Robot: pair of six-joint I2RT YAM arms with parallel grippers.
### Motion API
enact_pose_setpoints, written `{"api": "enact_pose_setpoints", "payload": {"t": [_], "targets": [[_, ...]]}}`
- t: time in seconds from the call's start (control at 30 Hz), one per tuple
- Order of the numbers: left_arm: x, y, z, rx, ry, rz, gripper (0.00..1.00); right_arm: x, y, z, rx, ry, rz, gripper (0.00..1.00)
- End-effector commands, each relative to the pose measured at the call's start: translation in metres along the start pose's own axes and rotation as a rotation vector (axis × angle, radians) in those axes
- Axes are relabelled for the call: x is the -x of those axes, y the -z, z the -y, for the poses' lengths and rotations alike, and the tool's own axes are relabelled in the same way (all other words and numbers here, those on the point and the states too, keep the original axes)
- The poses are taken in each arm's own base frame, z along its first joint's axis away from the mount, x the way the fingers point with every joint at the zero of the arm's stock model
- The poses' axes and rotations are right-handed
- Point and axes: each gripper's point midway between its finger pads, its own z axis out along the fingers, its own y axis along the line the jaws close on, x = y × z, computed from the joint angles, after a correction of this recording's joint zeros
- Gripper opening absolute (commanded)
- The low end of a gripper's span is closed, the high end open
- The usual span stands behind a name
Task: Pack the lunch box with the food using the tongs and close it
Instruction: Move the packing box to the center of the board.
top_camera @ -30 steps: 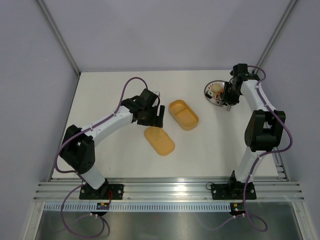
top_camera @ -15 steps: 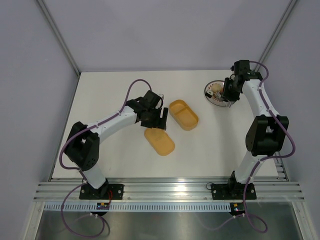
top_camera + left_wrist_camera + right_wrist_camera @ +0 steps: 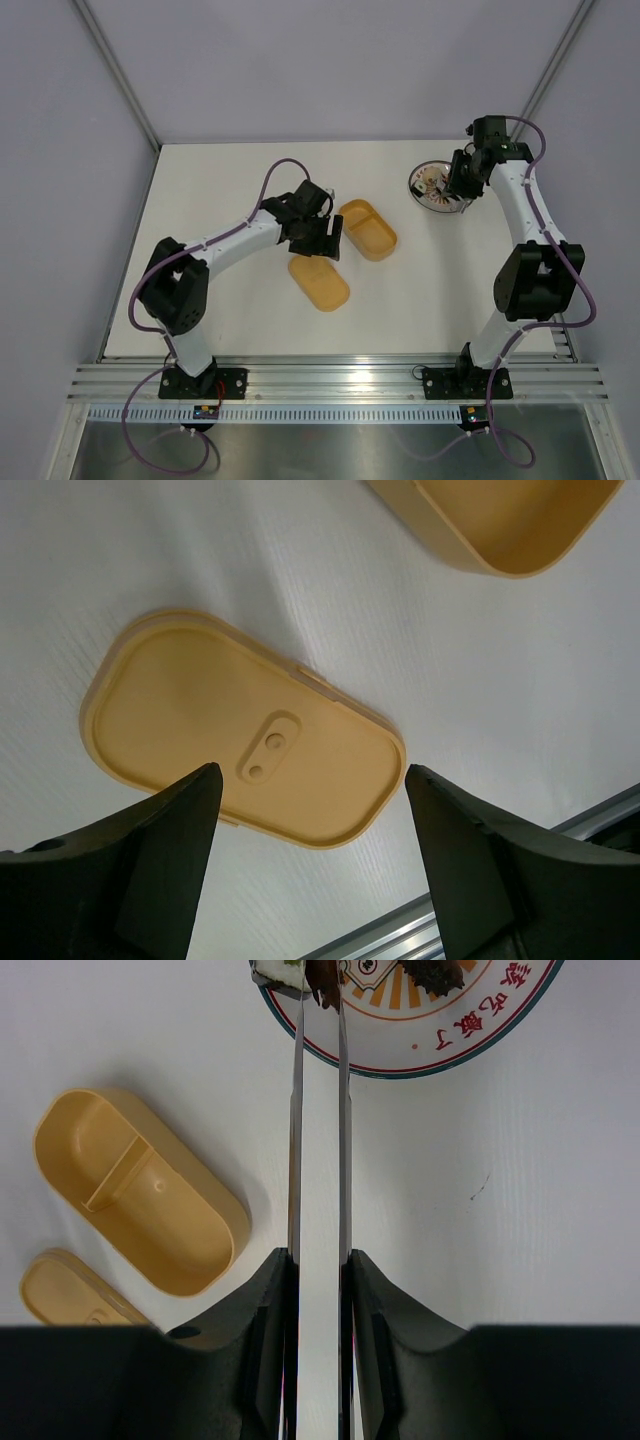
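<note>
The open mustard lunch box [image 3: 367, 229] [image 3: 140, 1190] lies mid-table, both compartments empty, with its flat lid [image 3: 319, 282] [image 3: 240, 745] beside it to the front left. My left gripper [image 3: 322, 238] [image 3: 310, 780] hangs open just above the lid, holding nothing. My right gripper [image 3: 462, 180] [image 3: 318, 1255] is shut on the silver tongs [image 3: 318, 1110]. The tong tips pinch a dark brown piece of food [image 3: 325, 985] at the rim of the patterned plate [image 3: 450, 1035]. Another dark piece of food [image 3: 435, 972] lies on that plate.
The round plate [image 3: 432, 186] sits at the back right, right of the box. An aluminium rail [image 3: 420, 930] runs along the table's near edge. Grey walls enclose the table on three sides.
My left gripper has swung right, coming over the lid's far end beside the box. My right gripper has shifted slightly over the plate, the tongs still in it.
</note>
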Motion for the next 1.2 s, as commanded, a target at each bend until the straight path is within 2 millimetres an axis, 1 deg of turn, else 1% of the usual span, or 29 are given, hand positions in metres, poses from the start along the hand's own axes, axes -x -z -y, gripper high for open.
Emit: {"api": "enact_pose_setpoints", "payload": {"t": [0.0, 0.07, 0.13, 0.2, 0.27, 0.3, 0.33, 0.37, 0.4, 0.43, 0.47, 0.53, 0.57, 0.67, 0.7, 0.77, 0.8, 0.83, 0.87, 0.93, 0.97, 1.0, 1.03, 1.07, 1.13, 1.17], "targets": [[0.021, 0.003, 0.023, -0.071, -0.010, 0.049, 0.78, 0.022, 0.036, -0.009, 0.014, 0.016, 0.110, 0.00], [0.025, 0.002, 0.030, -0.090, -0.015, 0.053, 0.78, 0.021, 0.037, -0.007, 0.005, 0.012, 0.111, 0.00], [0.026, -0.001, 0.035, -0.110, -0.014, 0.046, 0.78, 0.022, 0.044, -0.007, 0.004, 0.008, 0.125, 0.00], [0.032, -0.002, 0.043, -0.131, -0.021, 0.055, 0.78, 0.020, 0.049, -0.007, 0.000, 0.006, 0.133, 0.00], [0.032, -0.010, 0.047, -0.144, -0.019, 0.040, 0.77, 0.019, 0.052, -0.006, -0.006, 0.003, 0.139, 0.00], [0.036, -0.011, 0.051, -0.157, -0.020, 0.045, 0.77, 0.019, 0.058, -0.006, -0.005, 0.004, 0.150, 0.00], [0.035, -0.017, 0.055, -0.174, -0.018, 0.030, 0.76, 0.019, 0.059, -0.005, -0.009, -0.001, 0.149, 0.00], [0.037, -0.020, 0.057, -0.185, -0.018, 0.029, 0.76, 0.018, 0.062, -0.004, -0.013, -0.001, 0.153, 0.00], [0.042, -0.021, 0.061, -0.196, -0.019, 0.038, 0.76, 0.017, 0.066, -0.004, -0.015, -0.001, 0.159, 0.00], [0.041, -0.028, 0.060, -0.194, -0.022, 0.027, 0.76, 0.016, 0.068, -0.003, -0.017, -0.001, 0.161, 0.00], [0.043, -0.031, 0.060, -0.189, -0.026, 0.029, 0.76, 0.015, 0.072, -0.003, -0.020, -0.001, 0.170, 0.00], [0.052, -0.036, 0.061, -0.184, -0.047, 0.044, 0.76, 0.013, 0.076, -0.002, -0.022, -0.002, 0.170, 0.00], [0.050, -0.044, 0.059, -0.177, -0.052, 0.032, 0.76, 0.011, 0.076, -0.002, -0.025, -0.002, 0.169, 0.00], [0.059, -0.051, 0.062, -0.181, -0.073, 0.045, 0.77, 0.010, 0.084, -0.001, -0.025, -0.005, 0.185, 0.00], [0.058, -0.057, 0.061, -0.178, -0.075, 0.036, 0.78, 0.010, 0.085, -0.001, -0.025, -0.006, 0.185, 0.00], [0.066, -0.060, 0.065, -0.188, -0.088, 0.049, 0.78, 0.009, 0.088, 0.000, -0.029, -0.006, 0.189, 0.00], [0.065, -0.066, 0.064, -0.186, -0.088, 0.039, 0.78, 0.009, 0.091, -0.001, -0.028, -0.006, 0.194, 0.00], [0.071, -0.066, 0.069, -0.200, -0.095, 0.048, 0.78, 0.009, 0.092, 0.000, -0.031, -0.009, 0.195, 0.00], [0.072, -0.068, 0.070, -0.204, -0.096, 0.048, 0.78, 0.009, 0.095, 0.000, -0.030, -0.009, 0.201, 0.00], [0.071, -0.078, 0.071, -0.212, -0.098, 0.032, 0.79, 0.010, 0.098, -0.001, -0.027, -0.009, 0.208, 0.00], [0.077, -0.078, 0.076, -0.224, -0.099, 0.043, 0.79, 0.009, 0.100, -0.002, -0.025, -0.008, 0.208, 0.00], [0.074, -0.088, 0.074, -0.225, -0.097, 0.023, 0.79, 0.010, 0.101, -0.001, -0.026, -0.011, 0.210, 0.00], [0.076, -0.090, 0.076, -0.230, -0.099, 0.023, 0.79, 0.009, 0.101, -0.001, -0.025, -0.011, 0.208, 0.00], [0.083, -0.090, 0.080, -0.240, -0.100, 0.039, 0.79, 0.009, 0.102, -0.001, -0.025, -0.009, 0.208, 0.00], [0.084, -0.097, 0.084, -0.259, -0.093, 0.027, 0.79, 0.008, 0.103, -0.001, -0.026, -0.008, 0.208, 0.00], [0.086, -0.097, 0.087, -0.267, -0.092, 0.030, 0.79, 0.008, 0.105, -0.001, -0.027, -0.008, 0.208, 0.00]]}}
